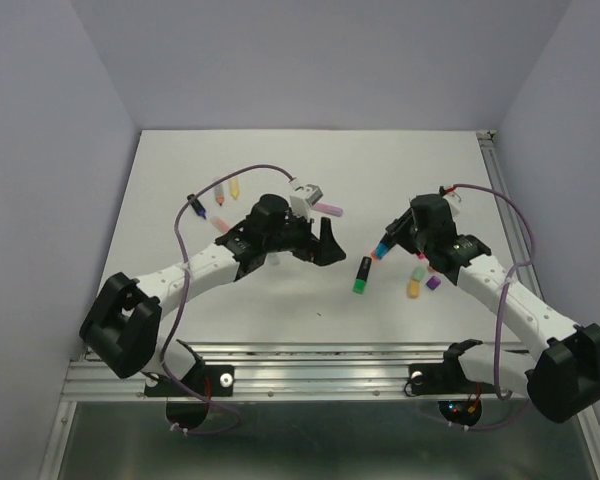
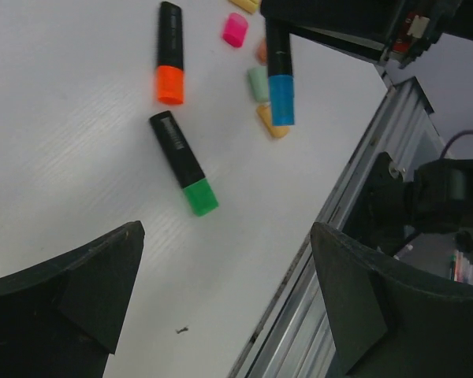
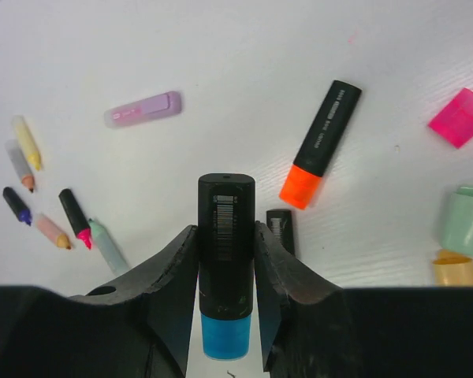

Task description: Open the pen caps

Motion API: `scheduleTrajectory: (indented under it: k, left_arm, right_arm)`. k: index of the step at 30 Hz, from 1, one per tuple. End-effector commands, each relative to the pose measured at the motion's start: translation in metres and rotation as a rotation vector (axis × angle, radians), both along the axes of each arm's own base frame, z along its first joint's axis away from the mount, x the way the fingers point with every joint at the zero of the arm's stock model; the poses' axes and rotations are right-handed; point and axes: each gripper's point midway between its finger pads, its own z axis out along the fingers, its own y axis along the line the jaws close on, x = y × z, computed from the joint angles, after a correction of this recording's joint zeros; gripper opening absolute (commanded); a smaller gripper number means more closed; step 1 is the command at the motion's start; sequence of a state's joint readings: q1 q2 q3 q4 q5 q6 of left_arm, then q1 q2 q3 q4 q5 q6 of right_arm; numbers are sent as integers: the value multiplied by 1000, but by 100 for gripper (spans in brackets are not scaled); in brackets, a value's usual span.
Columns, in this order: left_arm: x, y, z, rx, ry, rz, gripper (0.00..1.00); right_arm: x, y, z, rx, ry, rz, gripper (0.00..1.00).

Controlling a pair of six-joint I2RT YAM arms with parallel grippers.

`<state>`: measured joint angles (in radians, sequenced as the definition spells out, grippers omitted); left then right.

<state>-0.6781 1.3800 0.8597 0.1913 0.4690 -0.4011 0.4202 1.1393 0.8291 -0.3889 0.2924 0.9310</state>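
Observation:
My right gripper (image 3: 225, 236) is shut on a black pen (image 3: 225, 206), gripping the barrel, with the blue cap (image 3: 225, 337) on its near end. In the top view this pen (image 1: 380, 247) hangs well above the table. A black pen with an orange cap (image 2: 170, 84) and one with a green cap (image 2: 199, 197) lie between the arms. Loose caps lie nearby: pink (image 3: 459, 116), mint (image 3: 465, 219), pastel orange (image 3: 456, 269). My left gripper (image 2: 229, 291) is open and empty high over the middle of the table, short of the green-capped pen (image 1: 363, 275).
Several uncapped pens (image 3: 31, 150) lie in a cluster at the back left, a lilac pen (image 3: 144, 109) beside them. An aluminium rail (image 2: 331, 260) runs along the table's near edge. Purple cables loop from both arms.

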Motion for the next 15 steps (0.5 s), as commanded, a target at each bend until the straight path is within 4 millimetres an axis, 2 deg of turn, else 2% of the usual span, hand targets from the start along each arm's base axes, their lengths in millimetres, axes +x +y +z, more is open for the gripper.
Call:
scheduleTrajectory:
  k: [1,3,7,9,15]
  left_arm:
    - [-18,-58,46,-133,-88,-186,99]
    - [-16,-70,45,-134,-78,-202,99]
    - [-9,-80,36,-119,-66,-205,99]
    - [-8,-85,29,-108,-53,-214,99]
    - [-4,-96,26,-94,-55,-228,99]
  right_arm:
    - [9,27,23,78,-96,78,17]
    - [10,32,27,92,-105,86,17]
    - [10,46,42,148,-150,127,17]
    - [10,50,44,164,-158,137,17]
    - [7,68,48,207,-161,189,17]
